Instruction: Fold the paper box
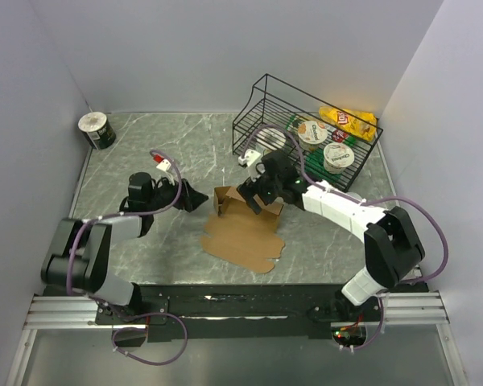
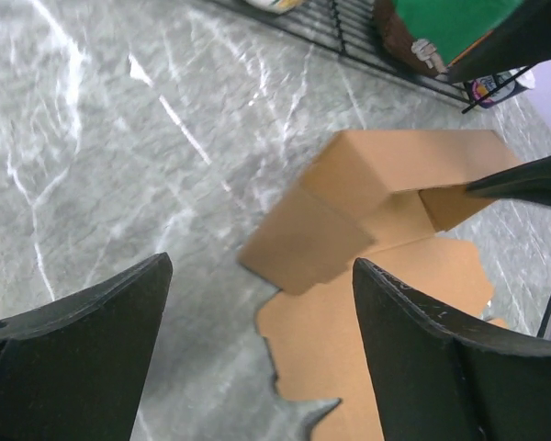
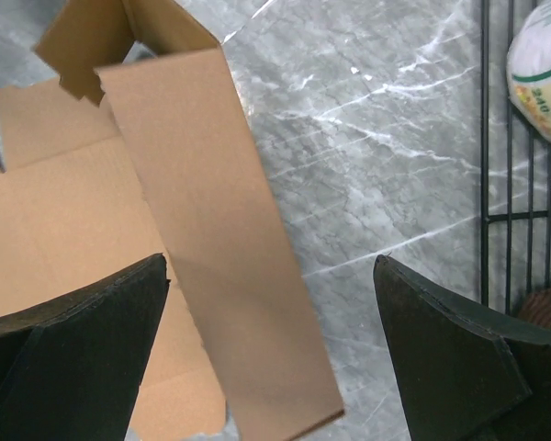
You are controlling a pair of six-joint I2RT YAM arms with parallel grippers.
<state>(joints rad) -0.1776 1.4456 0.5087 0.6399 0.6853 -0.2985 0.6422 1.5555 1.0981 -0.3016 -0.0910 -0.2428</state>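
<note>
- So, the paper box sits mid-table on the grey marble-look tabletop, and it's only half done. The far end is already stood up into walls, while the near part lies flat like a sheet, with its tabs pointing back at the arm bases.
- The right gripper hangs right over the raised end with its jaws spread wide and nothing pinched. In its wrist view, 1 long side panel runs up between the 2 fingers. My guess is it's lined up that way so it can squeeze or push that wall upright.
- The left gripper is moving just left of the box, low and aimed at it. It's wide open too, holding nothing and clear of the cardboard. I read that as bracing position, ready to stop the box sliding when the other side pushes.
- The black wire basket at the back right holds 3 tubs and a yellow chips bag. It's near the right arm, so I'd watch the elbow there.
- My take is that the walls come next, then the flat lid part.
</note>
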